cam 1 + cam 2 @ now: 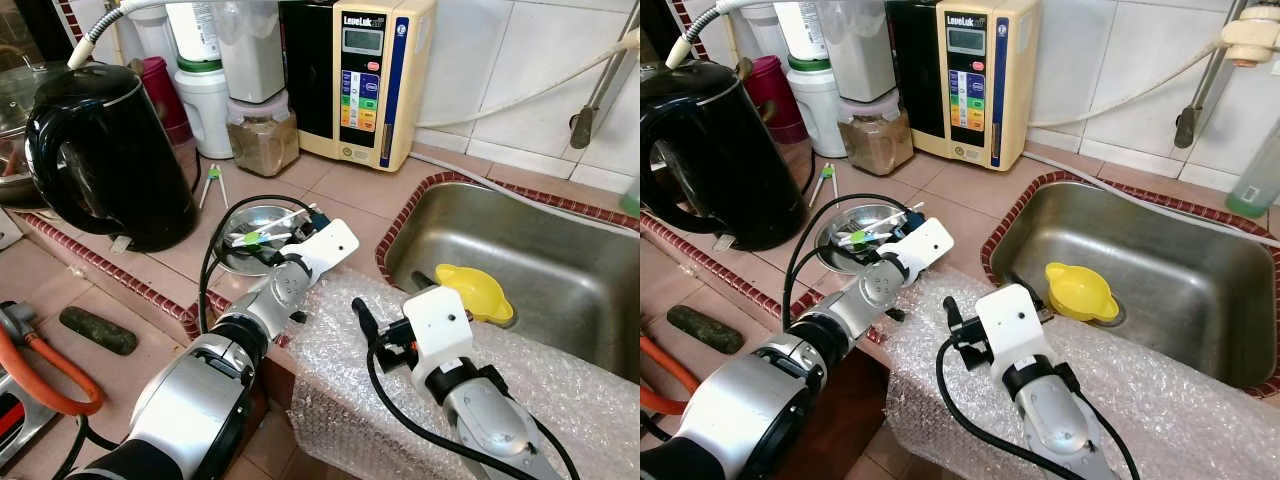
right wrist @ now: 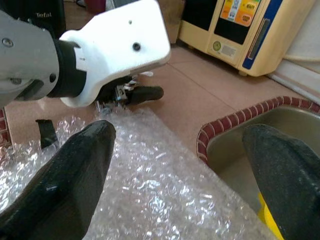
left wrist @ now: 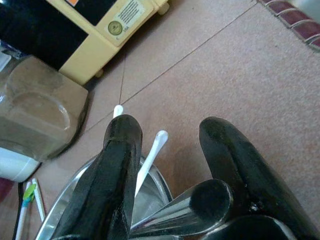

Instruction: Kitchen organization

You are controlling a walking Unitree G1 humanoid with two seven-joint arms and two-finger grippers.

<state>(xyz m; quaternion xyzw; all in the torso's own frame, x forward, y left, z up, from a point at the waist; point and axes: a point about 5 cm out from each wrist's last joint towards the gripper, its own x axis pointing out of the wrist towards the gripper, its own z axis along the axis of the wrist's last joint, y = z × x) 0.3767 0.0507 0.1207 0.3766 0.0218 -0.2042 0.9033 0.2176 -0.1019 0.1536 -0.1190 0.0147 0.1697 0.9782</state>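
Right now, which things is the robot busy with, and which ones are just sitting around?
Busy with:
left gripper, over the bowl's edge
small steel bowl holding utensils
white utensils in the bowl

Just sitting around:
black kettle
yellow funnel in the sink
cream water machine
bubble wrap
right gripper, open above the wrap

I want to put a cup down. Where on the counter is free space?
Free: the tiles between the steel bowl, the yellow appliance and the sink rim. Crowded: the back corner with the black kettle and jars.
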